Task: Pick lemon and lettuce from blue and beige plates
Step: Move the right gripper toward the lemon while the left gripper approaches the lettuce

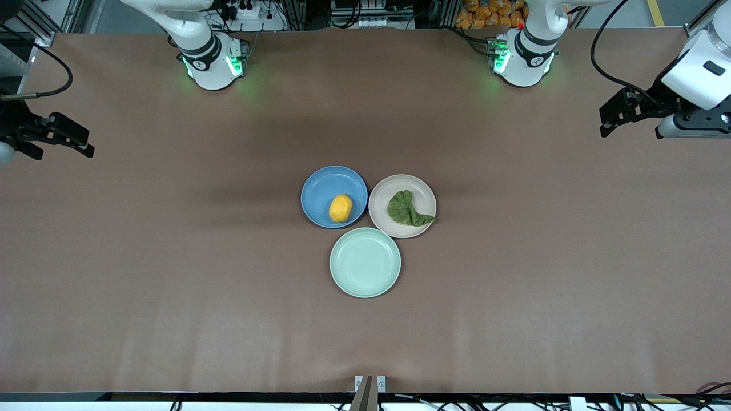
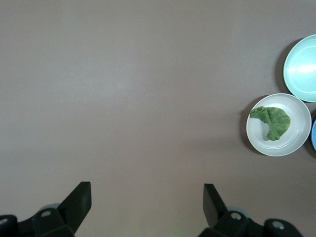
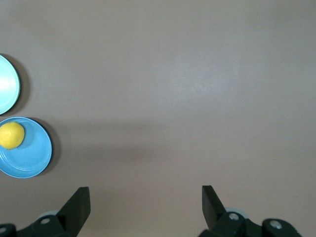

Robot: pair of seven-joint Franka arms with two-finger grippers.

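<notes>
The lemon [image 1: 340,208] lies on the blue plate [image 1: 320,191] in the middle of the table. Touching that plate, toward the left arm's end, is the beige plate [image 1: 420,189] with the green lettuce [image 1: 405,209] on it, its tail over the rim. My left gripper [image 1: 604,121] hangs open over bare table at the left arm's end, well away from the plates. My right gripper [image 1: 85,144] hangs open at the right arm's end. The left wrist view shows the open left gripper [image 2: 147,190] and the lettuce [image 2: 274,121]. The right wrist view shows the open right gripper [image 3: 146,193] and the lemon [image 3: 11,135].
A pale mint-green plate [image 1: 365,262] with nothing on it sits nearer the front camera, touching both other plates. Brown table surface [image 1: 171,257] stretches wide around the three plates.
</notes>
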